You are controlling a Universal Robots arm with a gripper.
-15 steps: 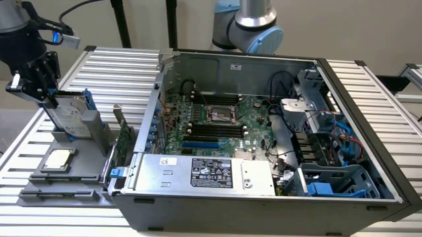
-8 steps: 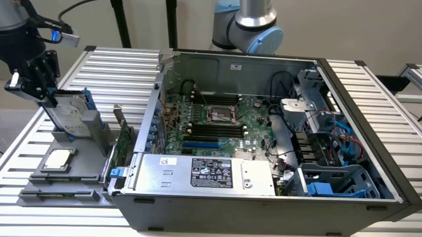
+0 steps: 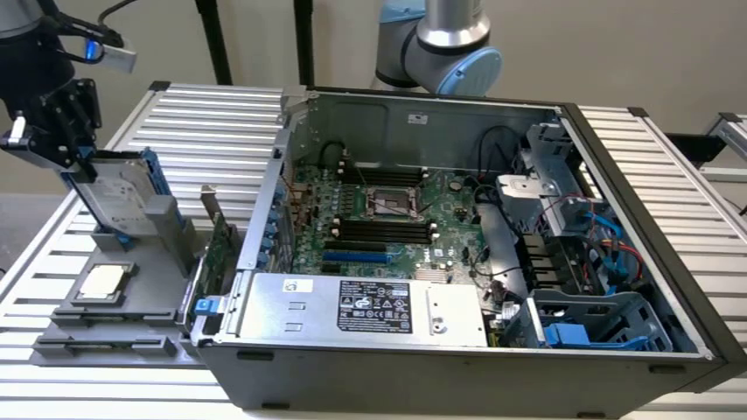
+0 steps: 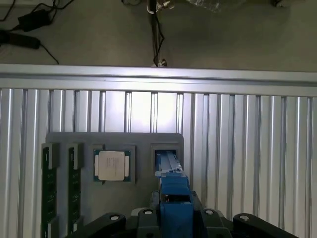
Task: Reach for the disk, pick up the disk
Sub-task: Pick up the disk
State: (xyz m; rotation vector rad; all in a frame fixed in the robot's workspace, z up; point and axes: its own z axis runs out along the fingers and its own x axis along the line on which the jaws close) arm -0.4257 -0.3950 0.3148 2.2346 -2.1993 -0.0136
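Exterior view: gripper clamped on the upright disk, lower end at the grey tray, exterior view's left, beside the computer case; wrist view: disk's blue edge between the jaws, chip nearby in the tray.

The gripper closes on the disk, which is seen edge-on with its blue rail uppermost. The disk's far end sits at an open slot of a grey tray — whether inside it or just above, I cannot tell. Just beside that slot lies a square silver chip, and beyond it two green memory modules. The tray rests on a ribbed aluminium table; past the table's far edge, black cables lie on the floor.
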